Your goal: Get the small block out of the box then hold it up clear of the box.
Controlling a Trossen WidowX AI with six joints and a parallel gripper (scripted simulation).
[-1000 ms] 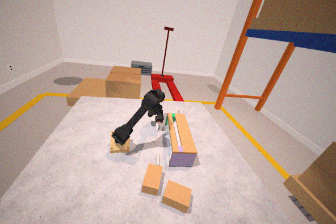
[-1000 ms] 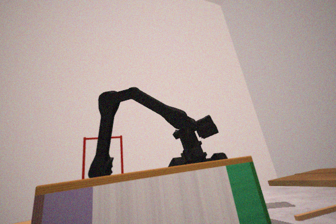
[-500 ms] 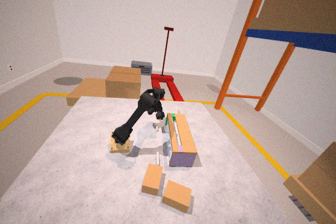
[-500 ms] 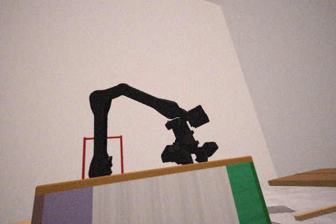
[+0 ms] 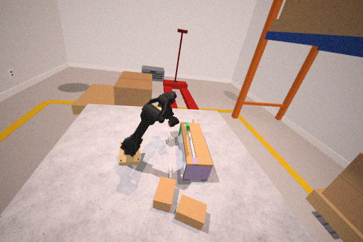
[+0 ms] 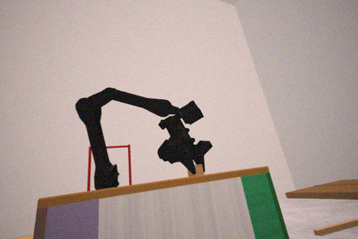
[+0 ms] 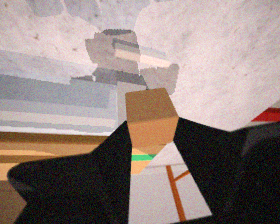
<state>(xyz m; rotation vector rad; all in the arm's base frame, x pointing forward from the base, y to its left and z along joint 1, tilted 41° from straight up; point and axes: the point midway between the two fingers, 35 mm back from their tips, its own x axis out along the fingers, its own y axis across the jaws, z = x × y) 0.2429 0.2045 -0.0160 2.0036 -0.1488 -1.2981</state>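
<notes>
The small orange-tan block (image 6: 198, 170) (image 7: 152, 116) is held between the two black fingertips of my gripper (image 6: 198, 168) (image 7: 147, 121), which is shut on it. The block is off the table; in the exterior view it shows just above the box's top edge. The box (image 5: 201, 144) (image 6: 136, 187) stands upright on the table (image 5: 101, 215), with a green end (image 6: 263, 203) and a purple end (image 5: 197, 173) (image 6: 72, 218). In the top view my gripper hangs just left of the box's green end, with a small gap. The shelf inside is not clearly visible.
Two larger tan blocks (image 5: 165, 193) (image 5: 191, 210) lie on the table beyond the purple end, toward the top camera. The arm's base (image 5: 130, 157) stands left of the box. A red pallet jack (image 5: 175, 84) and an orange rack (image 5: 256, 52) stand off the table.
</notes>
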